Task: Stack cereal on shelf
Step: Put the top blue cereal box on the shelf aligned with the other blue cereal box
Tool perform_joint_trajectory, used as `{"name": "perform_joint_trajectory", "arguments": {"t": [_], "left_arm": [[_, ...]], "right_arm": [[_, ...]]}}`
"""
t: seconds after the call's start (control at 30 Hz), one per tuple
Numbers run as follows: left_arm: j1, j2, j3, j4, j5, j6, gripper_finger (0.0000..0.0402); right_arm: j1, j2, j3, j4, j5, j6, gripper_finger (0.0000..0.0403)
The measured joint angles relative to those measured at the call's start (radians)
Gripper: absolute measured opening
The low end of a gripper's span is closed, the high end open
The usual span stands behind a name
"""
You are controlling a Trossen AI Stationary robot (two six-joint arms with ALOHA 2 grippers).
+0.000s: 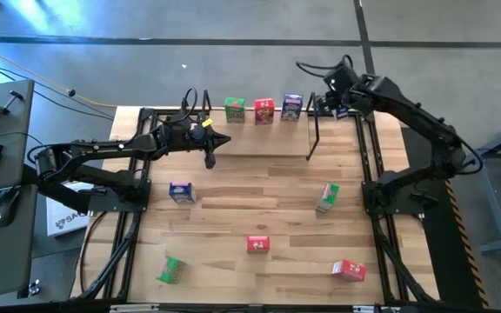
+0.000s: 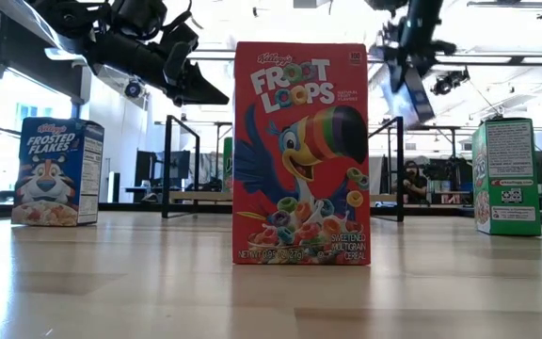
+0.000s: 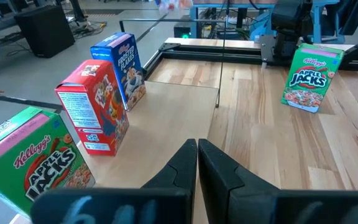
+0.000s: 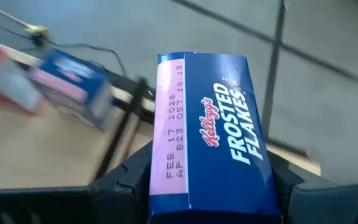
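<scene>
Three cereal boxes stand in a row on the shelf's light board (image 1: 259, 137) at the table's far side: green (image 1: 235, 109), red (image 1: 263, 109), blue (image 1: 291, 106). The left wrist view shows them as Apple Jacks (image 3: 36, 162), a red box (image 3: 95, 109) and Frosted Flakes (image 3: 120, 62). My left gripper (image 1: 211, 149) (image 3: 197, 152) hovers shut above the shelf's left part, touching nothing. My right gripper (image 1: 330, 104) is past the shelf's right end, shut on a blue Frosted Flakes box (image 4: 210, 137) (image 2: 398, 89). My right gripper pinches the Frosted Flakes box between its two fingers, one finger (image 4: 132, 171) on each opposite side, near one end (image 4: 216, 193). The box is lifted clear and tilted in the air past the shelf's right upright; how far back it reaches does not show.
Several boxes stand or lie on the tabletop: blue (image 1: 181, 192), green (image 1: 327, 197), red (image 1: 257, 245), green (image 1: 170, 269), red (image 1: 349, 270). The shelf's thin black uprights (image 1: 310, 130) stand at both ends. Free board remains between the blue box and the right upright.
</scene>
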Motion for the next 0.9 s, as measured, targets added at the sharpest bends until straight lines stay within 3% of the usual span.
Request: {"name": "perform_joint_trajectory", "arguments": {"t": [0.2,0.4,0.5,0.9], "left_arm": [[0.000,0.000,0.000,0.000,0.000,-0.007,0.0008],[0.000,0.000,0.000,0.000,0.000,-0.009,0.0008],[0.000,0.000,0.000,0.000,0.000,-0.021,0.0008],[0.000,0.000,0.000,-0.001,0.001,-0.023,0.0008]], "right_arm": [[0.068,0.000,0.123,0.051,-0.070,-0.228,0.0177],[0.107,0.024,0.134,0.206,-0.408,-0.505,0.0177],[0.111,0.075,0.133,0.214,-0.520,-0.586,0.0177],[0.092,0.329,0.132,0.216,-0.572,-0.701,0.0177]]}}
